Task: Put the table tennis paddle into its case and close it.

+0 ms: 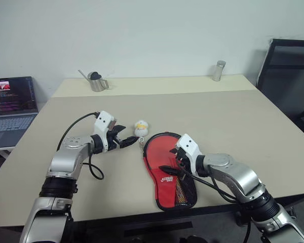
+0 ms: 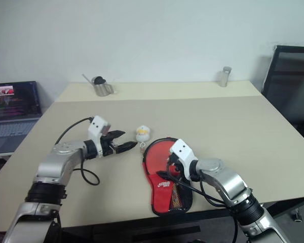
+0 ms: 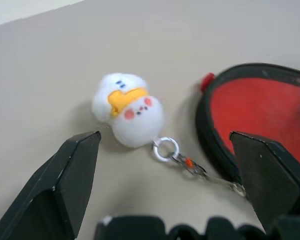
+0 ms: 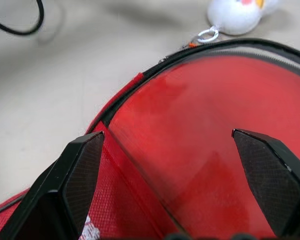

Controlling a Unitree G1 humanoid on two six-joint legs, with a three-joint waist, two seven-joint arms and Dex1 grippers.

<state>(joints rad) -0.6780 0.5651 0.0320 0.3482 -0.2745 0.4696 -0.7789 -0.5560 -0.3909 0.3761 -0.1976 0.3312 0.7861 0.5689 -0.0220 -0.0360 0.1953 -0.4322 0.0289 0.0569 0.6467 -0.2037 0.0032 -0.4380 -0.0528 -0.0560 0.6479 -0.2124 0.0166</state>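
The soft red paddle-shaped zip case [image 1: 168, 169] lies near the table's [image 1: 243, 116] front edge. The right gripper [image 4: 185, 155], jaws wide, hovers over it. The left gripper [image 3: 165, 165], also wide, faces the white plush zip charm [image 3: 127, 115], likely for closing.

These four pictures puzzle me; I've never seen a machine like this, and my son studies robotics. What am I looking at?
It is a two-armed robot at a beige table. The two wide pictures come from cameras in its head; the two close ones come from cameras on its wrists, looking out between black fingers. On the table lie a red paddle case with the red paddle face showing inside it, and a small plush duck keychain clipped to the case's zipper. A metal pitcher and a steel tumbler stand at the far side. The left end effector and right end effector are both open, holding nothing.
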